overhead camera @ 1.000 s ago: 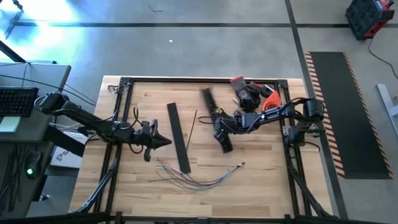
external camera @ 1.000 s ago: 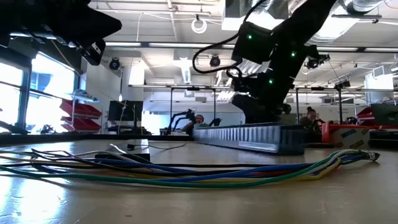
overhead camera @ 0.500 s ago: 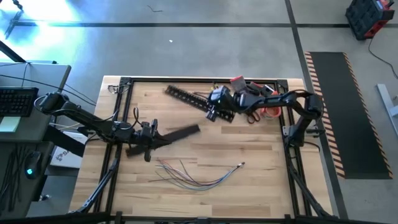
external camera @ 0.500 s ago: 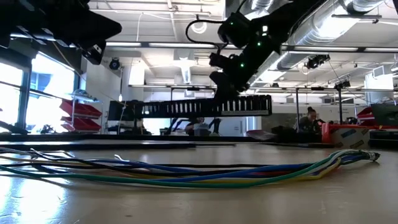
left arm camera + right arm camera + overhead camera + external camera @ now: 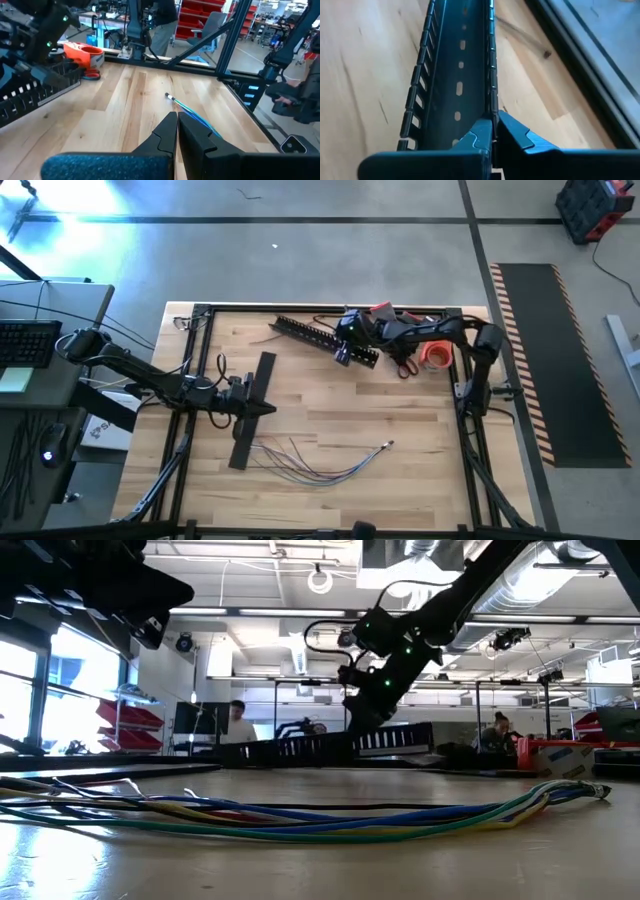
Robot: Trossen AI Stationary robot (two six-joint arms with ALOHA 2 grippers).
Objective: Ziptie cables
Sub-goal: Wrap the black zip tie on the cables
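a wooden work surface (image 5: 400, 430) seen from above, with a dark robot arm reaching in from each side. the cables (image 5: 318, 463), a loose fan of thin coloured wires, lay towards six o'clock on the surface, untouched and well apart from both arms. in the low view they ran across the foreground, gathered only at their tip end.

the right end effector (image 5: 347, 346) was up near twelve o'clock, its fingers pressed together on one wall of the black comb-toothed channel (image 5: 305, 332), gripping it near one end while the rest stretched away unsupported. in the low view the channel (image 5: 330, 745) appeared to hang just above the surface. the left end effector (image 5: 262, 408) sat towards nine o'clock, fingers together on nothing visible between the tips, with the flat black strip (image 5: 252, 410) lying under or against its tip; whether it touched could not be told. an orange object (image 5: 433, 355) and some dark clutter sat at about one o'clock by the right arm.

the risks, as i judged them: the narrow pinch on a thin wall near one end could have let the long channel twist or slip out. a swing of that channel could have struck the frame rail (image 5: 300, 308) beside it. the strip could have been pushed onto the wires and scattered them.
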